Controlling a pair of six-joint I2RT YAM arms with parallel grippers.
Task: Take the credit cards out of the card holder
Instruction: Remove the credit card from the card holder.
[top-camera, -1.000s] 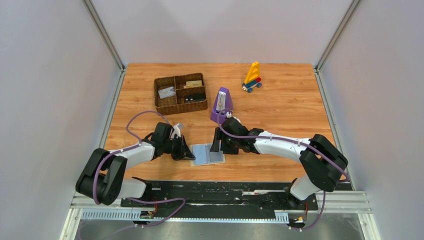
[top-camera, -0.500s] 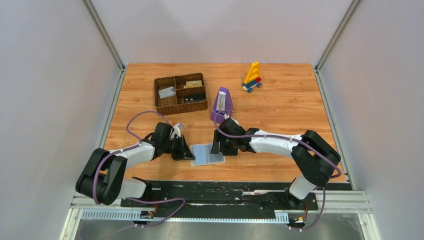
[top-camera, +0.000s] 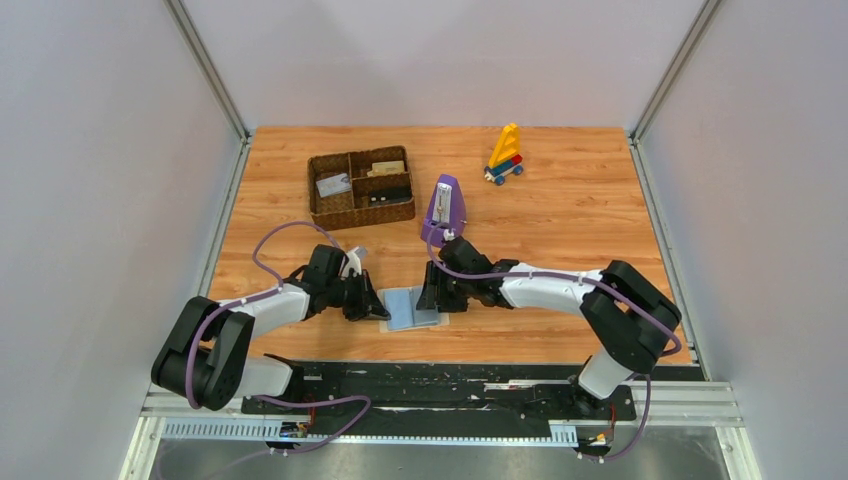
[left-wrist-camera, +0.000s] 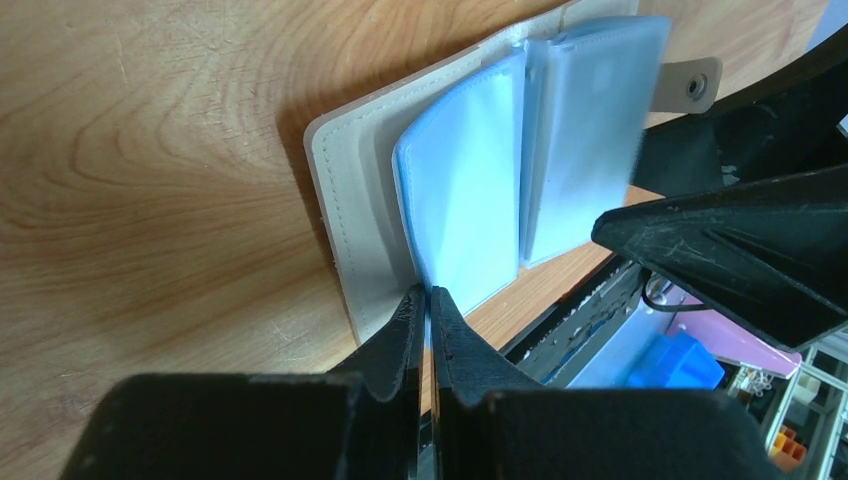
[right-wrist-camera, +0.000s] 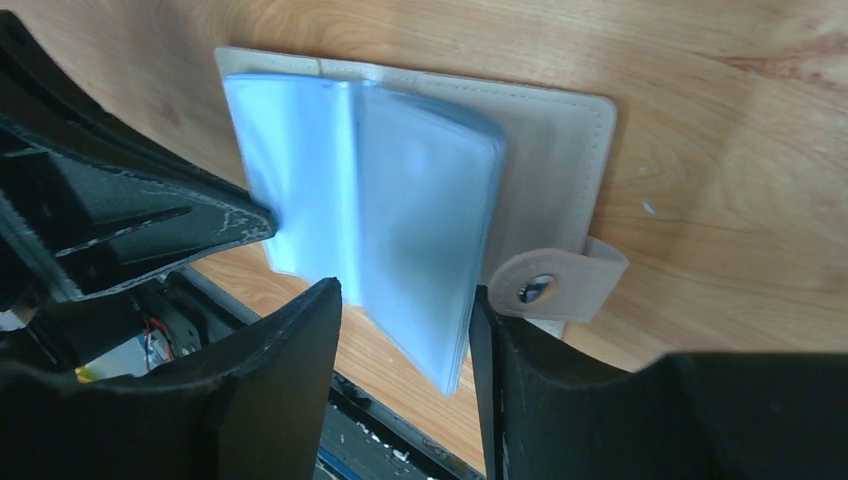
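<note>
**Card holder open on the surface, nipped at left, straddled at right**

Top view. Wood-grain surface (top-camera: 560, 220), with pale grey walls (top-camera: 110, 150) on three sides. A brown woven tray (top-camera: 360, 215) sits at the upper left. Small items lie in its compartments: a greyish one at left, a tan one at upper right, a black one at lower right. A purple metronome (top-camera: 443, 212) stands upright at centre, and a yellow block toy (top-camera: 505, 155) is at upper right. The card holder (top-camera: 412, 308) lies low centre, near the front edge. The left fingers (top-camera: 372, 305) are at its left edge and the right fingers (top-camera: 430, 295) are over its right part.

Left wrist view. The card holder (left-wrist-camera: 345, 230) lies open, beige cover down on the wood, with its light-blue leaves fanned. The left fingers (left-wrist-camera: 410, 325) are nearly closed, nipping the lower corner of one leaf, which is raised off the cover. The right fingers (left-wrist-camera: 720, 250) show dark at the right of the frame.

Right wrist view. The card holder (right-wrist-camera: 550, 160) has a snap tab (right-wrist-camera: 555, 285) at its lower right. The right fingers (right-wrist-camera: 295, 350) stand part-way apart with the lower edge of the leaf stack between them; I cannot tell whether they touch it. The left fingers (right-wrist-camera: 190, 225) come in from the left, with their tips at the leaves' edge.
</note>
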